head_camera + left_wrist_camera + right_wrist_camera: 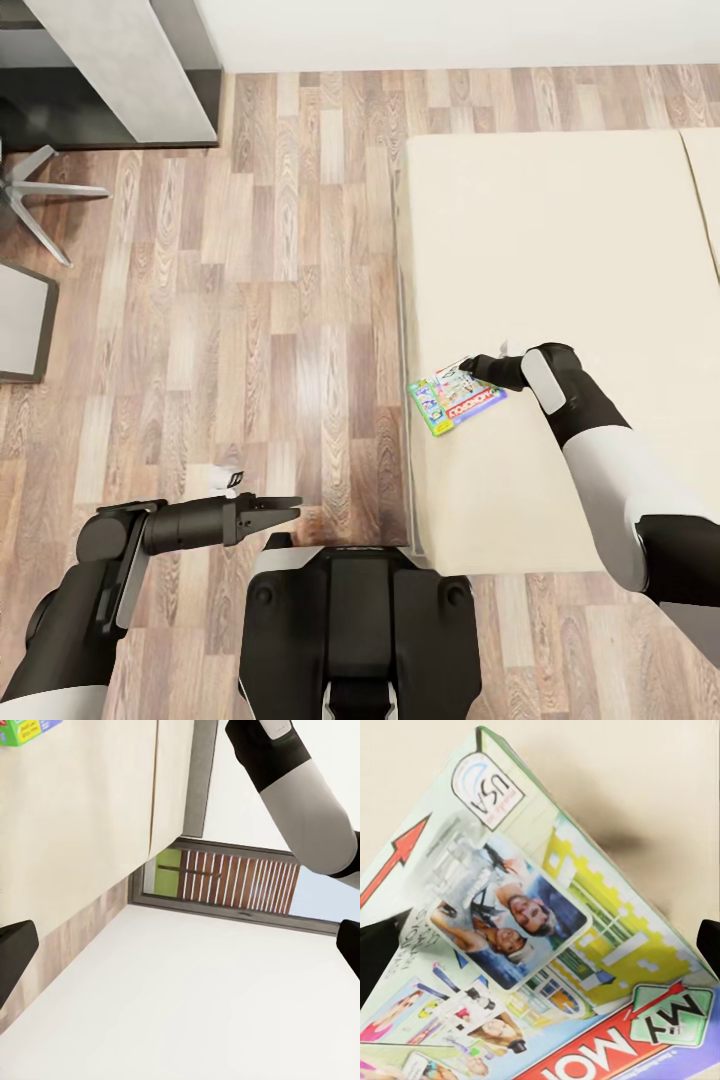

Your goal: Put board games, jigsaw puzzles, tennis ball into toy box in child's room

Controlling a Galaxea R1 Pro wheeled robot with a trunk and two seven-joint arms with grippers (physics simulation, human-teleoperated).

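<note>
Right gripper (pixel 470 368) down at board game (pixel 455 398) on bed (pixel 560 250), grip state unclear. Left gripper (pixel 285 510) released, over floor (pixel 250 300).

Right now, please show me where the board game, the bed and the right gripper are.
board game (pixel 456 398), head view, middle of its printed lid.
bed (pixel 560 240), head view, bare cream mattress.
right gripper (pixel 468 367), head view, between its fingertips.

Chair legs (pixel 45 195) on plank floor (pixel 260 300); window (pixel 225 881) with wooden slats in white wall.
</note>
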